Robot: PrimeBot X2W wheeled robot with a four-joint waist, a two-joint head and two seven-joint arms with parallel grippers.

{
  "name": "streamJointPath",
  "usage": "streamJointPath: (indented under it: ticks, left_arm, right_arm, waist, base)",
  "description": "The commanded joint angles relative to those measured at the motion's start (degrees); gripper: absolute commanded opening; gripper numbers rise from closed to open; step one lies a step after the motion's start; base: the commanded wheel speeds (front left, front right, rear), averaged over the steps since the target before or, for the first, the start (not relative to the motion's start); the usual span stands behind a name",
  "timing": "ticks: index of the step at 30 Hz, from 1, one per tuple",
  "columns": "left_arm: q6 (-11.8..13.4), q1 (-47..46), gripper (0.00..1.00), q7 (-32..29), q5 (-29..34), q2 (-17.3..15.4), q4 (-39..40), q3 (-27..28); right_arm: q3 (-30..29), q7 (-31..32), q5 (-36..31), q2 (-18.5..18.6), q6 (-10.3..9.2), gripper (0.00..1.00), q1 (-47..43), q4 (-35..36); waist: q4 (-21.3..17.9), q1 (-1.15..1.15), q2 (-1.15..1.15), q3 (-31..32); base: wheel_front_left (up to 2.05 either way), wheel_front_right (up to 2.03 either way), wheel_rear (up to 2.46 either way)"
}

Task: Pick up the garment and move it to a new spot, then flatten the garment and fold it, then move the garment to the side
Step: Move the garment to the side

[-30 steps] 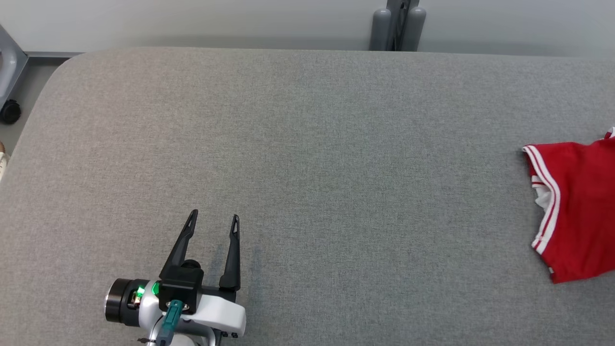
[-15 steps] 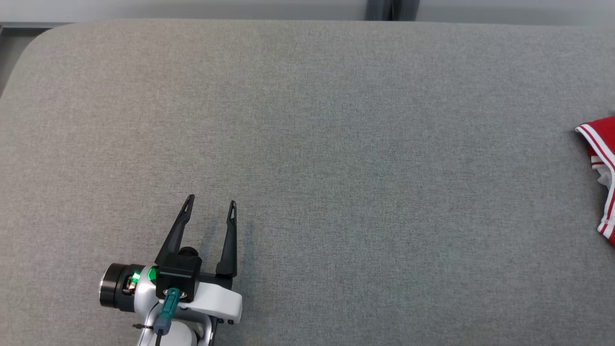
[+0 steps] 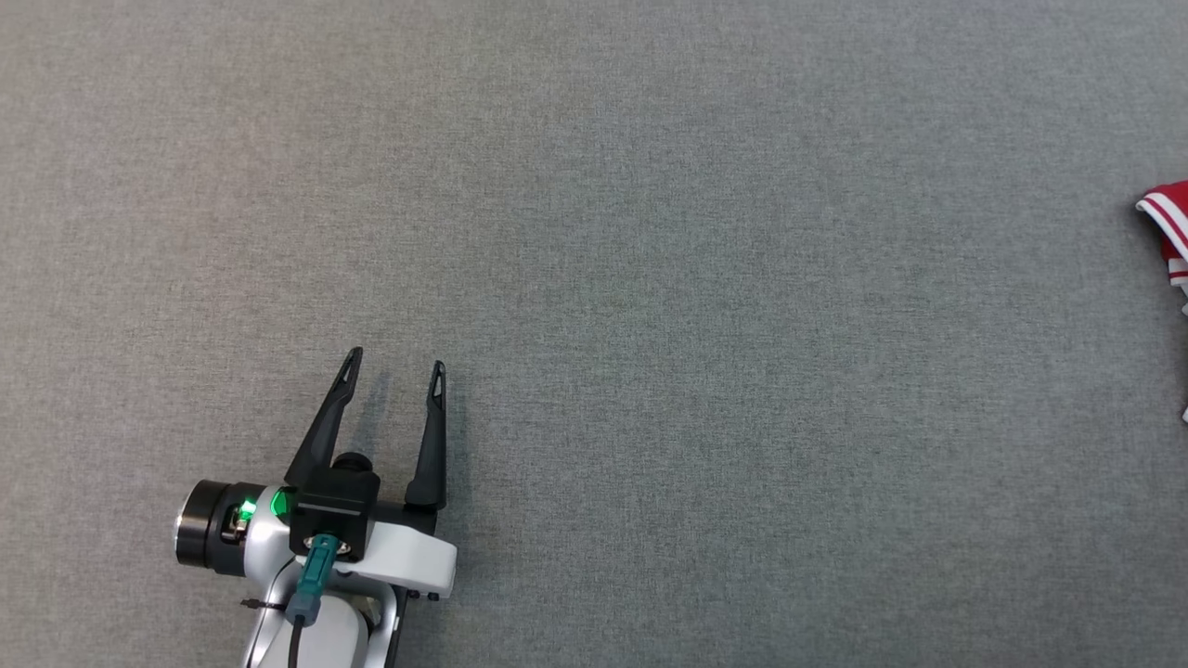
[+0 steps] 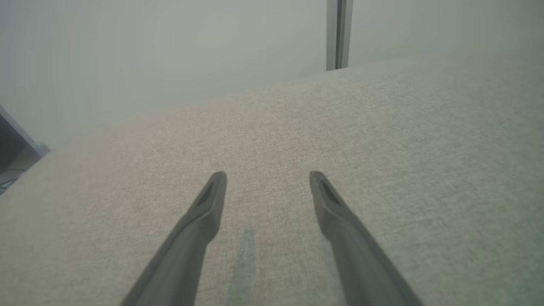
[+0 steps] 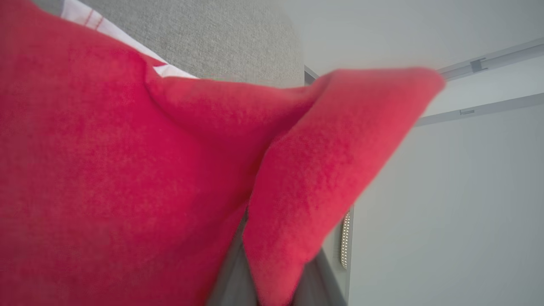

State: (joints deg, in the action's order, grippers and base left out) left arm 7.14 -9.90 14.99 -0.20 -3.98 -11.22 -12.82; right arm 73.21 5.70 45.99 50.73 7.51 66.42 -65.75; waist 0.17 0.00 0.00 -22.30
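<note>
The right end effector (image 5: 276, 272) clamps a fold of the red, white-trimmed garment (image 5: 127, 170) at the gray counter's (image 3: 650, 278) right side, while the left end effector (image 3: 395, 360) hovers, jaws spread wide, above the counter's near left.

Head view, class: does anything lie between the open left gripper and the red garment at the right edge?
Nothing visible does. Bare grey surface stretches from the left gripper, its fingers spread, across to the red garment at the picture's right edge.
</note>
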Motion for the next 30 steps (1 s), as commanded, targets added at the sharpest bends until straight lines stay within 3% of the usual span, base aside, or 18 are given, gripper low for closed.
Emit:
streamJointPath:
  ticks: [1,7,9,10,21,30]
  left_arm:
    - [0.17,-0.97,1.00,0.22,0.18,-0.41,0.20,0.10]
    - [0.48,-1.62,1.00,0.22,0.46,-0.91,0.16,-0.26]
    - [0.60,-1.80,1.00,0.22,0.43,-1.05,0.15,-0.33]
    - [0.63,-1.83,1.00,0.22,0.42,-1.11,0.10,-0.37]
    - [0.92,-1.95,1.00,0.22,0.09,-1.22,-0.51,-0.92]
    - [1.18,-0.52,1.00,0.22,-0.60,-0.82,-1.16,-1.20]
  right_arm:
    - [0.10,-0.55,-0.59,-0.64,-0.03,0.00,0.46,-1.10]
    - [0.14,-1.52,-3.41,-3.22,-0.03,0.00,0.75,-4.35]
    - [0.07,-2.06,-3.36,-3.64,-0.03,0.49,0.71,-4.79]
    - [0.08,-2.37,-3.34,-3.81,-0.03,1.00,0.72,-5.00]
    - [-0.65,-3.62,-1.76,-5.57,-0.03,1.00,0.20,-6.07]
    - [-0.24,-3.47,-5.34,-6.02,-0.03,1.00,2.72,-6.38]
  waist:
    - [-0.07,0.00,0.00,-0.57]
    - [-0.18,0.00,0.00,-1.95]
    - [-0.23,0.00,0.00,-2.14]
    - [-0.26,0.00,0.00,-2.19]
    - [-0.37,0.00,0.00,-1.57]
    - [-0.38,0.00,0.00,1.55]
  base:
    - [0.00,0.00,0.00]
    - [0.00,0.00,0.00]
    - [0.00,0.00,0.00]
    - [0.00,0.00,0.00]
    - [0.00,0.00,0.00]
    - [0.00,0.00,0.00]
